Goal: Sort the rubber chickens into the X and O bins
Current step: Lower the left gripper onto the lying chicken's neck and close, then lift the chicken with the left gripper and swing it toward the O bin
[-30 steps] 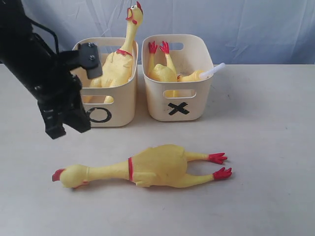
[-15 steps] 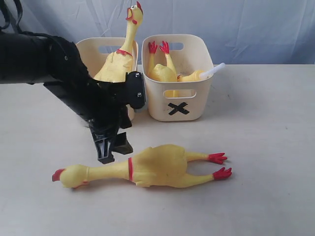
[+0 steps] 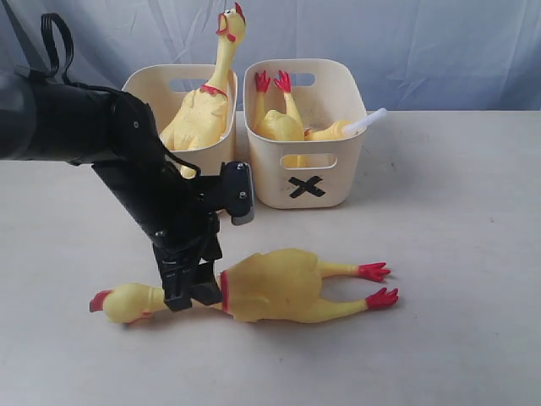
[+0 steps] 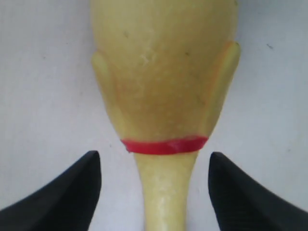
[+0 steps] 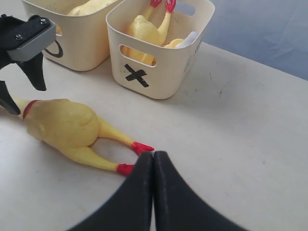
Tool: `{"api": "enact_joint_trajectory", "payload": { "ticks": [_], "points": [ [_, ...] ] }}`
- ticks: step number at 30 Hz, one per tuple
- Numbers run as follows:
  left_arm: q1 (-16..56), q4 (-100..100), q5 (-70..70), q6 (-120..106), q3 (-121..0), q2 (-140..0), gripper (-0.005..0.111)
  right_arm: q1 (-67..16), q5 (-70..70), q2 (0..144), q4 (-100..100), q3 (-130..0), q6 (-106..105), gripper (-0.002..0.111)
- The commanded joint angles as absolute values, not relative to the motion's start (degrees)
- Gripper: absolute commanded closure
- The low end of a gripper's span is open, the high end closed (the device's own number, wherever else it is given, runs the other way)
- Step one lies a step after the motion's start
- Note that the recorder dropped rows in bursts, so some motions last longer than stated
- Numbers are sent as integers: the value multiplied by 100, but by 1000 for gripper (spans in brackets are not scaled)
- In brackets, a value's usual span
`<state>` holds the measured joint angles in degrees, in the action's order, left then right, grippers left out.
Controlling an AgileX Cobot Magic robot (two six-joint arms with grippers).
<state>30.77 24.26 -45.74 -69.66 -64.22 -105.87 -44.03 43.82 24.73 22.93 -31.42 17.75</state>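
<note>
One rubber chicken (image 3: pixel 270 286) lies flat on the table, head to the left, red feet to the right. My left gripper (image 3: pixel 190 292) is down over its neck just left of the red band. In the left wrist view the open gripper (image 4: pixel 155 166) has a finger on each side of the neck (image 4: pixel 163 192), with gaps on both sides. A second chicken (image 3: pixel 203 106) stands in the O bin (image 3: pixel 211 182), its head poking up. A third chicken (image 3: pixel 283 118) lies feet-up in the X bin (image 3: pixel 334 182). My right gripper (image 5: pixel 153 156) is shut and empty, held high above the table.
The two bins stand side by side at the back of the white table (image 3: pixel 456 254). A white tube-like thing (image 3: pixel 365 121) sticks out over the X bin's right rim. A blue cloth backdrop (image 3: pixel 423 42) hangs behind the table.
My left arm has swung from beside the O bin down and right to the lying chicken's neck, and its fingers now straddle it. The chickens have not moved.
</note>
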Motion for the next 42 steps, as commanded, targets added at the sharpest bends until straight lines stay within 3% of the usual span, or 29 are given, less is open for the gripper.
{"api": "enact_joint_trajectory", "payload": {
  "ticks": [1, 18, 21, 29, 42],
  "points": [
    [3099, 2721, -4781, -6955, -6403, -10599, 45, -4403, 4332, 2434, 2277, -3118, 1751, 109],
    [3099, 2762, -4609, -7068, -6403, -11002, 48, -4403, 4332, 2434, 2277, -3118, 1751, 109],
    [3099, 2778, -4554, -7068, -6403, -11014, 58, -4403, 4332, 2434, 2277, -3118, 1751, 109],
    [3099, 3007, -4589, -7068, -6403, -11101, 107, -4403, 4332, 2434, 2268, -3118, 1751, 109],
    [3099, 3412, -5124, -7070, -6403, -10296, 107, -4403, 4310, 2434, 2267, -3118, 1751, 109]
  ]
}}
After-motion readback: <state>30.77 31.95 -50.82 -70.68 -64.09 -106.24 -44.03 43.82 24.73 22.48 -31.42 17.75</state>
